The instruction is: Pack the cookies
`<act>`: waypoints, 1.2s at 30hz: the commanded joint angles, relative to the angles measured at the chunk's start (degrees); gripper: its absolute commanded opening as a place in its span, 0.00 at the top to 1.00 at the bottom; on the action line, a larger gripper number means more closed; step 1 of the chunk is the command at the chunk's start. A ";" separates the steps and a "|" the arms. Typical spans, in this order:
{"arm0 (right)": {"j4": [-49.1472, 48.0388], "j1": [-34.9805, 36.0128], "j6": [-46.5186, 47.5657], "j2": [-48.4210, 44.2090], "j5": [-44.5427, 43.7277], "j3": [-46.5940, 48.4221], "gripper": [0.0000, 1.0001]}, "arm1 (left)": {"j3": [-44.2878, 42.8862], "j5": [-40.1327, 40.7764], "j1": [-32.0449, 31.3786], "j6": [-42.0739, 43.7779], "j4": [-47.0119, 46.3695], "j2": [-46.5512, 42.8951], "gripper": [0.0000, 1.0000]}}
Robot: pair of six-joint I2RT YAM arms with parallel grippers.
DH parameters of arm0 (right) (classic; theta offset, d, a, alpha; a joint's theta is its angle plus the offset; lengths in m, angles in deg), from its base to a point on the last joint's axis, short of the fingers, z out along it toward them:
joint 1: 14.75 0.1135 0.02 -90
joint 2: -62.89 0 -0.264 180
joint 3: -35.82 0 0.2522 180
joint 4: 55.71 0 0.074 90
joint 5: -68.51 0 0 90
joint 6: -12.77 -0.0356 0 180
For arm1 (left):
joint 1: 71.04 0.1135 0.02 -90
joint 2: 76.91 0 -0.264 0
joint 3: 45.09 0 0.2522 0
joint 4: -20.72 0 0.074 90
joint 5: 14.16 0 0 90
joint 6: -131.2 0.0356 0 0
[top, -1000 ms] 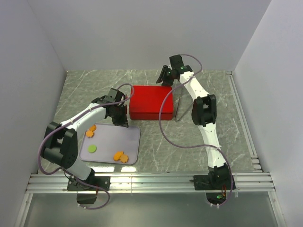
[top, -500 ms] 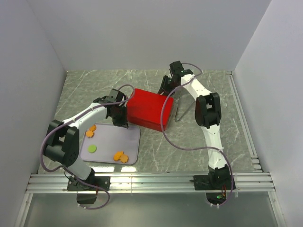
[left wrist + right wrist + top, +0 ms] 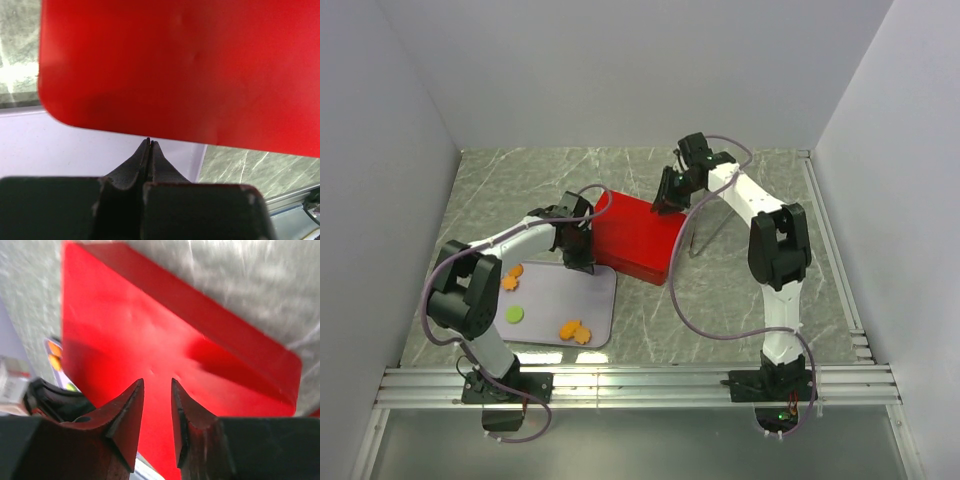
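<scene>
Tabletop (image 3: 820, 260): right claw (image 3: 156, 382) ajar, maybe touching box (image 3: 115, 340)

A red box (image 3: 632, 238) sits askew near the middle of the grey-green marbled tabletop (image 3: 740, 300), its edges at a slant to the walls. Its near left corner meets the far right corner of a pale lavender tray (image 3: 592, 300) with rounded corners, which lies in the near left part of the tabletop. Whether the box rests on the tray's rim cannot be told. Just right of the box lies a thin grey V-shaped metal piece, pointing roughly near to far. Plain white walls (image 3: 620, 70) enclose the left, far and right sides. Aluminium rails (image 3: 650, 385) run along the near edge.
</scene>
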 commanded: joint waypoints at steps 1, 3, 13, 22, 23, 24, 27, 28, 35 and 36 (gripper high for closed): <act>-2.22 0.27 0.60 -3.79 -0.24 -4.66 0.66 | -0.58 1.23 -0.67 -0.84 -2.11 -0.01 1.00; -3.89 0.27 0.16 -6.25 -0.34 -6.17 0.66 | -0.58 1.67 -0.93 -1.19 -1.68 -0.71 1.00; -11.79 0.27 -2.12 -9.16 12.90 -5.53 0.66 | -1.37 4.40 -0.93 -1.99 0.96 -9.05 1.00; -30.61 1.33 -9.34 -10.30 22.52 -26.62 0.68 | 1.43 3.70 -1.02 -3.74 0.79 -12.83 1.00; -30.62 2.37 -8.20 -10.13 22.34 -27.87 0.69 | 1.70 3.70 -1.11 -3.92 0.70 -13.10 1.00; -31.23 2.82 -7.84 -10.04 22.07 -30.75 0.69 | 2.40 3.61 -1.02 -4.09 0.70 -13.63 1.00; -36.04 3.70 -9.06 -9.78 22.33 -36.30 0.70 | 2.93 3.35 -1.11 -4.62 0.61 -14.24 1.00; -37.55 3.70 -9.77 -9.95 22.33 -40.15 0.70 | 3.20 3.35 -1.11 -4.88 0.61 -14.68 1.00; -41.97 3.97 -11.45 -10.83 21.81 -46.69 0.71 | 3.81 3.52 -1.11 -5.24 0.87 -16.35 1.00; -40.31 3.97 -11.09 -11.01 21.11 -45.73 0.71 | 3.73 3.70 -1.11 -5.24 1.05 -16.44 1.00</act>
